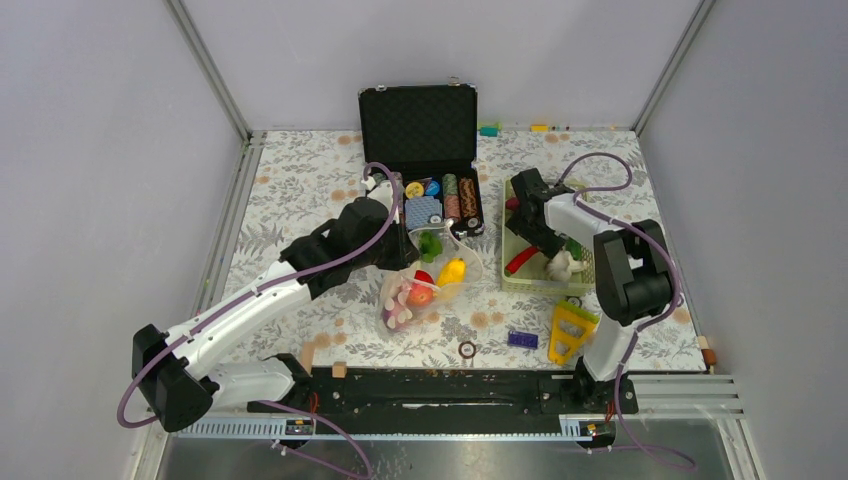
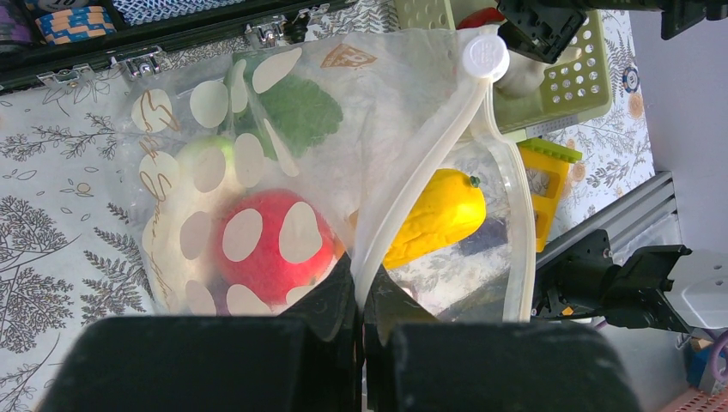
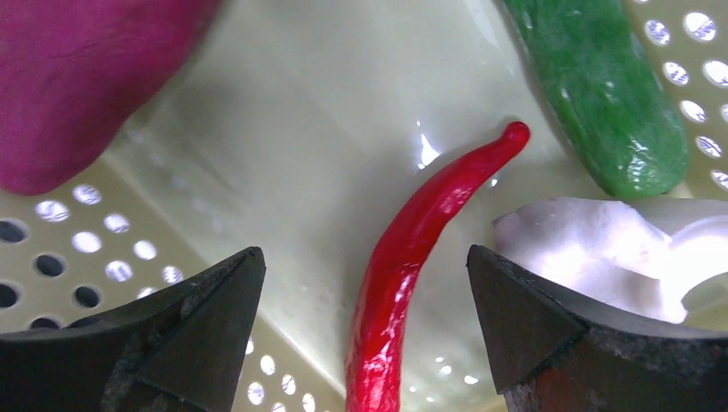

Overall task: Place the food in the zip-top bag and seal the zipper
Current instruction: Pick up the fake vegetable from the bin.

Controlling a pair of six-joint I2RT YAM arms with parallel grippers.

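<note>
Loading step is proceeding: left pincer [image 2: 360, 296] is clamping tight on the mouth edge of the zip-top bag [image 2: 257, 137], mid-counter [image 1: 300, 180]; right pincer [image 3: 365, 283], jaws wide and holding nothing, is straddling the red chili [image 3: 429, 210] in the green basket [image 3: 283, 146]. Next move likely calls for closing on it.

The right gripper [image 3: 360, 257] holds its fingers wide apart over the red chili [image 3: 403, 249], with bare basket [image 3: 283, 129] floor on each side of it. A white piece [image 3: 601, 249] at 3 o'clock crowds the finger there, maybe touching. A purple piece [image 3: 77, 77] blocks 10 o'clock, a green piece [image 3: 601, 94] 1 o'clock. From above, the zip-top bag [image 1: 440, 290] lies at the basket's 9 o'clock with a strip of table [image 1: 492, 305] between, and a black case [image 1: 418, 120] stands at the bag's 12 o'clock
</note>
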